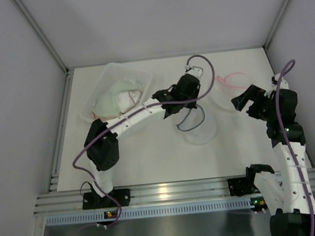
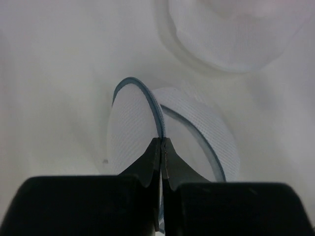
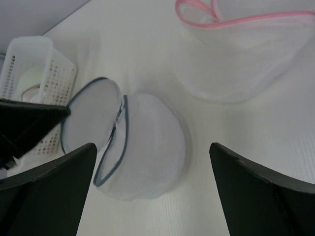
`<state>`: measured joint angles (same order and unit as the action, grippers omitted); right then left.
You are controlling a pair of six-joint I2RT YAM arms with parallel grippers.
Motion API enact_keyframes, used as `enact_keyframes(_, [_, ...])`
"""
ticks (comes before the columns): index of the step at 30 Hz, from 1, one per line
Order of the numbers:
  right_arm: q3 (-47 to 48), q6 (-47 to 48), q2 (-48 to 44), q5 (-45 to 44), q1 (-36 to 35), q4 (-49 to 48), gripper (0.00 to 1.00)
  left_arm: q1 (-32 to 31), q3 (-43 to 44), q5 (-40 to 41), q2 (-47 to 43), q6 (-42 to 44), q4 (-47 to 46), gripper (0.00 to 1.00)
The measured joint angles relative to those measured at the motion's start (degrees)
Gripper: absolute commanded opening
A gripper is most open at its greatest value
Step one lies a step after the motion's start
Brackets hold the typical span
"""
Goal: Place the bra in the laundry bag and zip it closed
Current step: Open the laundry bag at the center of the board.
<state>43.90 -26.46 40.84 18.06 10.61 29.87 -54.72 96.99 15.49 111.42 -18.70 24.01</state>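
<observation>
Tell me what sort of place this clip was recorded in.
Most likely a robot lab test cell, not a home: a white table boxed in by plain grey panels, arms bolted to an aluminium rail, and laundry props, a blue-trimmed mesh bag and a white basket.

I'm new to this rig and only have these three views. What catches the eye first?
The left arm's fingers pinch shut on the blue trim of a round mesh laundry bag at the centre of the table, its flap standing up. The bra lies in a white basket at the far left. A pink-trimmed mesh bag sits far right, near the right arm's fingers, which are open.
</observation>
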Motion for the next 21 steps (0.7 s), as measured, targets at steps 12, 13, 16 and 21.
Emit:
enact_keyframes(12, [0.9, -4.7, 15.3, -14.4, -30.2, -6.0, 0.99, 19.2, -14.2, -16.7, -13.9, -6.9, -4.3, 0.35])
enact_keyframes(13, [1.7, -4.8, 17.4, -16.4, -32.3, -5.9, 0.99, 19.8, -15.3, -17.5, -13.6, -6.8, -4.1, 0.48])
enact_keyframes(16, [3.3, -5.1, 21.1, -19.7, -35.6, -5.8, 0.99, 22.0, -16.1, -19.2, -11.9, -5.7, -3.8, 0.98])
enact_keyframes(21, [4.2, -5.2, 23.0, -23.4, -36.4, -5.7, 0.96, 24.6, -16.1, -18.8, -12.3, -3.7, -3.7, 0.98])
